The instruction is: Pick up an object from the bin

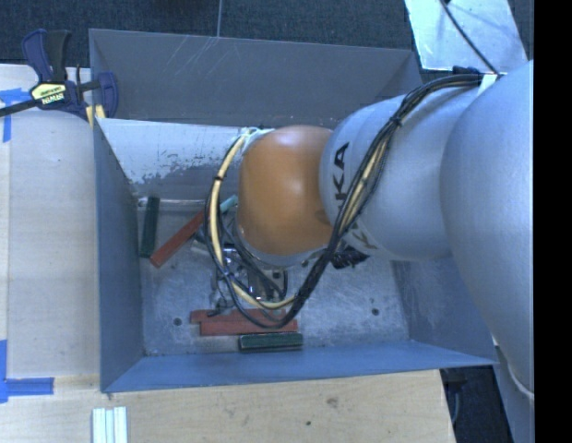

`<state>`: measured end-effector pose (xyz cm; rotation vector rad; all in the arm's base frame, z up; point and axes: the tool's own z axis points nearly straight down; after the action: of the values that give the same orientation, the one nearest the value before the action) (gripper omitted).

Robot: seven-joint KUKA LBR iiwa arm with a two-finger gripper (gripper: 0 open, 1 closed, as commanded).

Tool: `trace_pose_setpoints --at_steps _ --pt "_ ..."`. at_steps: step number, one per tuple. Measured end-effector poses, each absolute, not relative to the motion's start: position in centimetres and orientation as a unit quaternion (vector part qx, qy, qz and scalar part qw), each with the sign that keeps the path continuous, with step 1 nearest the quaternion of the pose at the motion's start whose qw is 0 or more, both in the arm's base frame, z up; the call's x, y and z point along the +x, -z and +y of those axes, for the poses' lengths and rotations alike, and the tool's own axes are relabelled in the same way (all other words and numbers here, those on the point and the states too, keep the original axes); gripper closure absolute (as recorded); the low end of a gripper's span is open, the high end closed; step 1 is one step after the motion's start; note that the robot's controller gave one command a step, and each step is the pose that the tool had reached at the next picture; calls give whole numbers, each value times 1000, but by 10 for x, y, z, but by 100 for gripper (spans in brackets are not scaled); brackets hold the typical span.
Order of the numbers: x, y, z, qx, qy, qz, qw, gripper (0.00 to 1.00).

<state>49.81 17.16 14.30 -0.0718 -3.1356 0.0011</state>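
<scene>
Under the orange cover (281,192), your claw (238,289) is low in the bin (268,72), close to the floor and half hidden by the cover and the looped cables (217,238). You cannot tell whether it is wide or narrow, and nothing can be seen held in it.

Nearest to it is a flat red bar (232,324), lying crosswise on the floor just below the cover, toward the front wall. A green bar (270,341) lies just beyond that one, against the front wall and roughly parallel to it. Left of the cover, well apart from the claw, a dark bar (149,226) lies along the left wall, with a red stick (175,242) slanting beside it.

By my reading the task is not yet done: all four pieces rest on the floor and none is lifted. The claw seems placed for the red bar, though you cannot confirm contact. What remains is the closing, the lift, and a check that something comes up with it.
</scene>
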Motion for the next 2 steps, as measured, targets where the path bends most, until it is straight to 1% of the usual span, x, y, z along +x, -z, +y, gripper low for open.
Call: trace_pose_setpoints --at_steps 1,2 --pt "488 -130 205 26 0 -1000 1 100" --pt "488 -152 179 22 0 -1000 -2 100"
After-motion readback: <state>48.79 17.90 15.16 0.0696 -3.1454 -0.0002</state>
